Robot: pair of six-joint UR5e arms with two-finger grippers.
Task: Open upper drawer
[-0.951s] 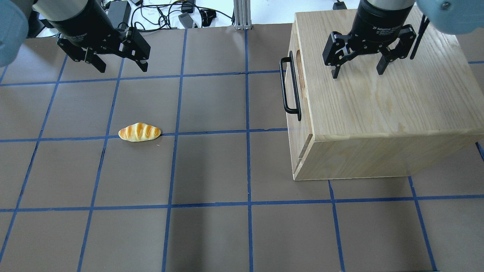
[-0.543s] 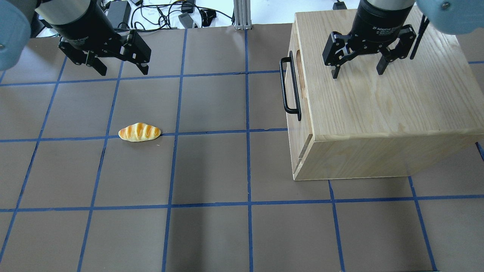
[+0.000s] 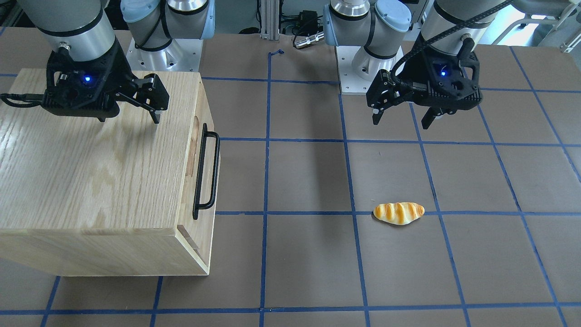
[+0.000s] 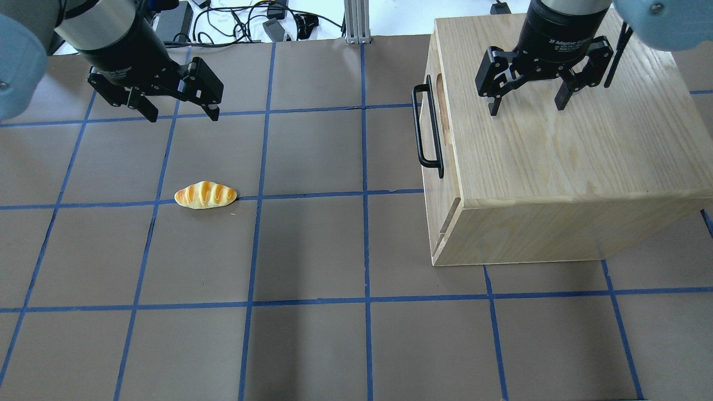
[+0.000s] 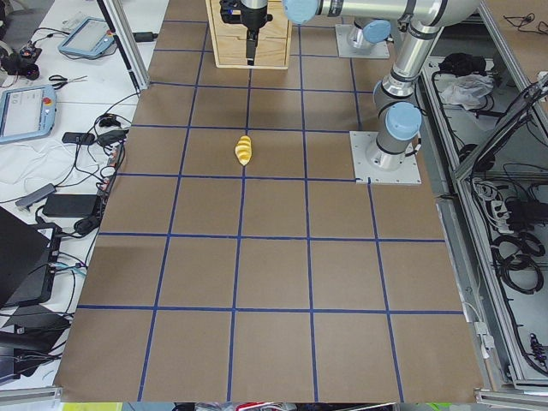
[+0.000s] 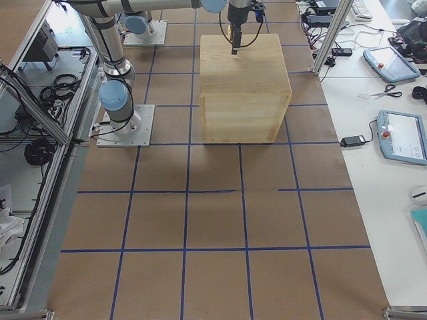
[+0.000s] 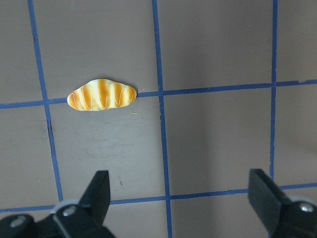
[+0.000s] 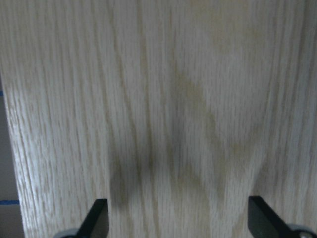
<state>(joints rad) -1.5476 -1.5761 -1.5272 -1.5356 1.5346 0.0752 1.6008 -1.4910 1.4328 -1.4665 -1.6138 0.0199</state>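
The oak-grain cabinet stands at the table's right in the overhead view, its front facing left. The upper drawer is shut flush; its black bar handle and curved notch show. In the front-facing view the handle shows at the cabinet's right face. My right gripper is open and empty, hovering over the cabinet top, which fills the right wrist view. My left gripper is open and empty above the mat at far left, well apart from the handle; it also shows in the front-facing view.
A bread-roll toy lies on the brown mat left of centre, also in the left wrist view. Cables and power bricks lie beyond the mat's far edge. Blue tape lines grid the mat.
My left gripper has barely moved. The right gripper, the cabinet and the bread roll have not moved.
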